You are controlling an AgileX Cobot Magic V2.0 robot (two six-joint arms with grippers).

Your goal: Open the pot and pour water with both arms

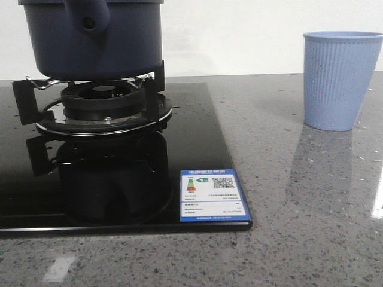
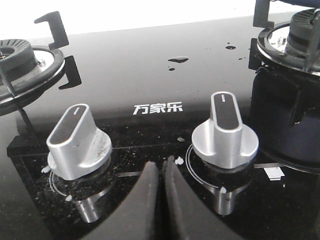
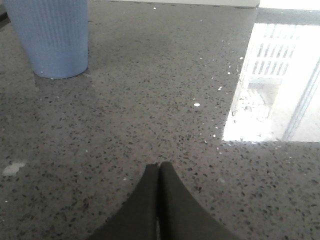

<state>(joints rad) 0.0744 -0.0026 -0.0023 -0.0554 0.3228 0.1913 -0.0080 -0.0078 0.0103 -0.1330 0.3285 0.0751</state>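
**Pot on the burner: how it may be handled**

Pot (image 1: 93, 42) is seen standing on the metal supports of the gas burner (image 1: 103, 101), at the back of the black glass hob (image 1: 119, 197). It is large, dark blue and matt, and it is judged to be stiff and rather heavy, more so if water is inside; whether it holds water cannot be told, and its top is cut off by the front view. The stubby handle (image 1: 90, 18) with the round hole faces forward and is judged the best place to be gripped, since the round wall is too wide for the jaws. The matt surface is expected to give fair friction.

A few shiny drops of water (image 2: 178, 60) lie on the glass beside the burner. The light blue ribbed cup (image 1: 340, 81) stands on the grey worktop (image 1: 299, 209), well apart from the burner.

The left gripper (image 2: 161, 172) is closed and empty, near the two knobs (image 2: 225, 135). The right gripper (image 3: 159, 172) is also closed and empty, above the worktop.
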